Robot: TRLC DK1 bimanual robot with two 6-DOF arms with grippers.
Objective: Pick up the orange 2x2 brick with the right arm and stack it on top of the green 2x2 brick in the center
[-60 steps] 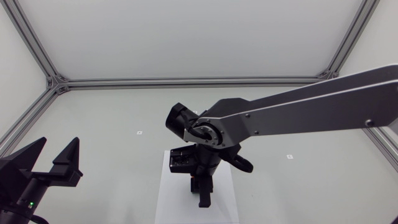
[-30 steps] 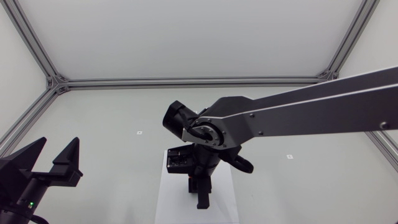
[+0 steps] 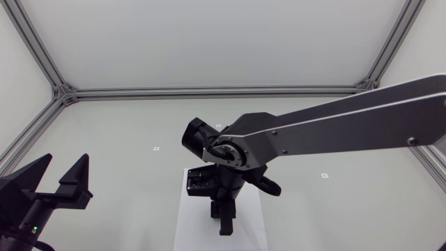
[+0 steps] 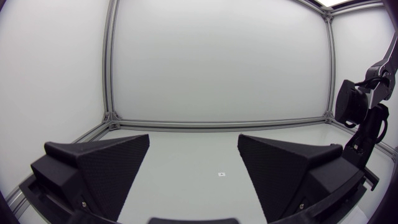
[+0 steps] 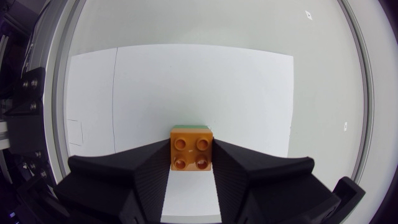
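The silver-grey right arm (image 3: 334,125) is coming in from the right edge of the head view and is ending at the lower middle of the frame. There its matte black right gripper (image 3: 224,213) is pointing down over a white paper sheet (image 3: 187,222) on the pale grey table (image 3: 125,132), probably because the stacking place is marked there.

In the right wrist view the small orange 2x2 plastic brick (image 5: 192,148) is sitting exactly between the two wedge fingers (image 5: 149,168). They are pressing its two opposite sides, so they are holding it at a narrow opening, with the studs facing the camera. Just ahead of the orange brick a thin edge of the green 2x2 brick (image 5: 192,126) is showing, almost fully covered. I judge the orange one is lined up above it; whether it is already pressed on, I cannot tell.

The left gripper (image 3: 64,167) is resting at the lower left, its fingers wide apart and holding nothing, so it is keeping out of the way.
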